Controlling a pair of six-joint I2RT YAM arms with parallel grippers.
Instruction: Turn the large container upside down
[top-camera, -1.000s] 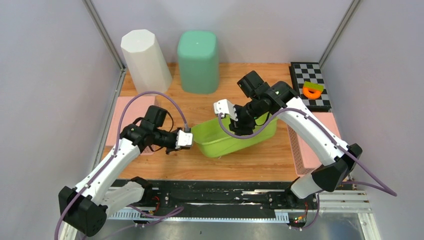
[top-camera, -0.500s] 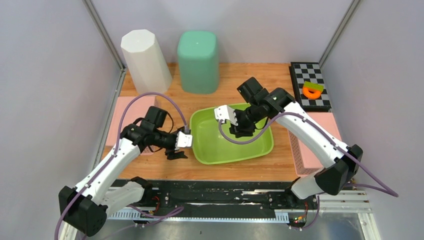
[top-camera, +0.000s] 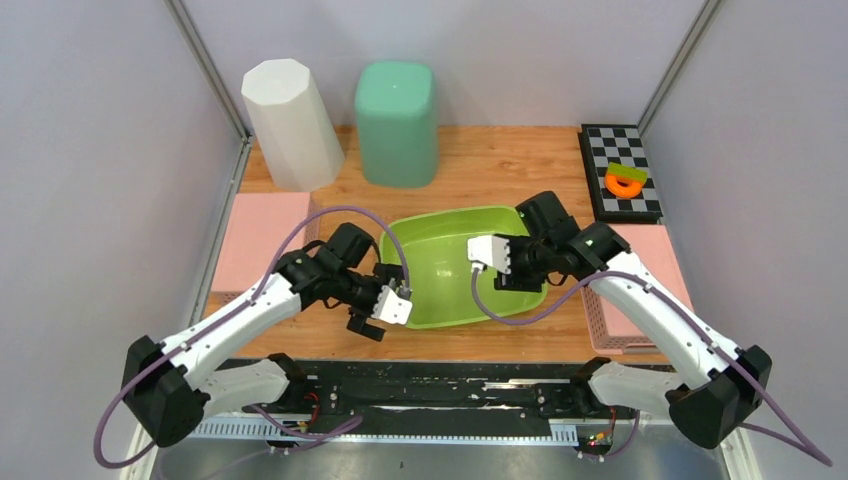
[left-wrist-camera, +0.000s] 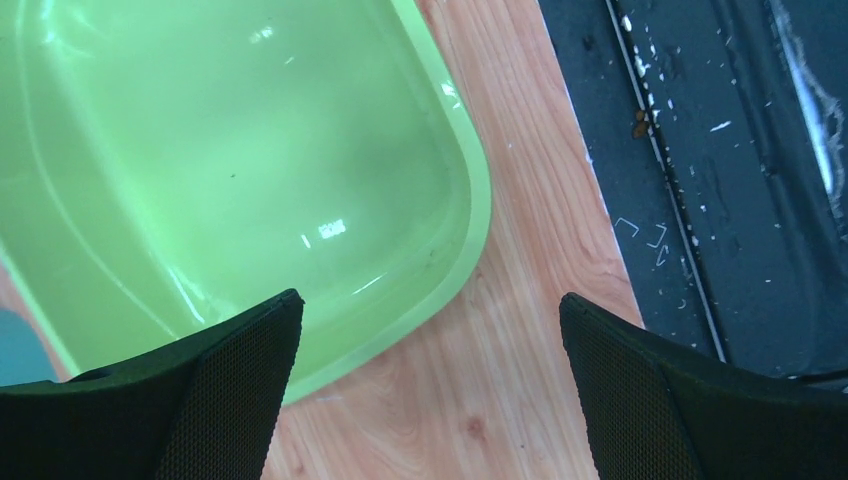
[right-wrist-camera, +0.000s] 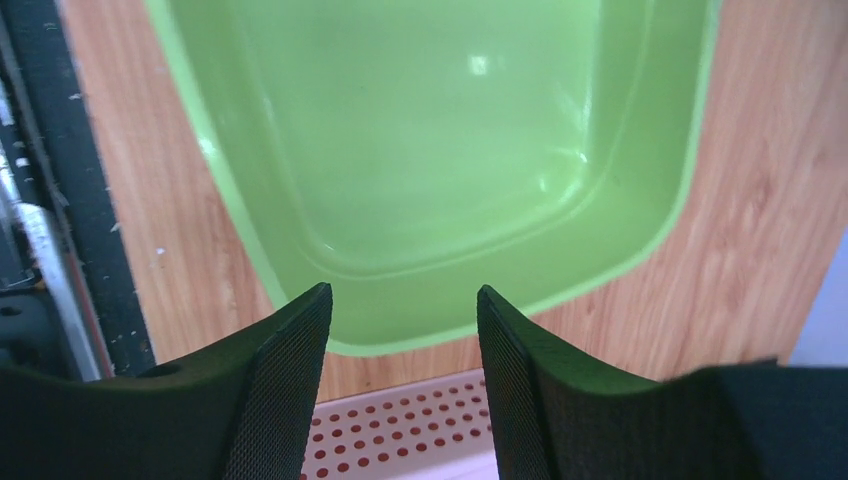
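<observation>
Basin, lime green and the large container here, sits mouth-up on the wooden surface, directly beneath the right hand, which stands parted and grips nothing. Left hand hovers over the basin's corner, spread wide and empty, with that corner just ahead of it

No legible txt, labels, brands or nos. in any view -- top or wrist cams; nothing readable.

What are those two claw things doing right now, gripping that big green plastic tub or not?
Left gripper: open, holding nothing, at the edge of the large lime-green plastic tub.
Right gripper: open, holding nothing, above the tub.
</observation>
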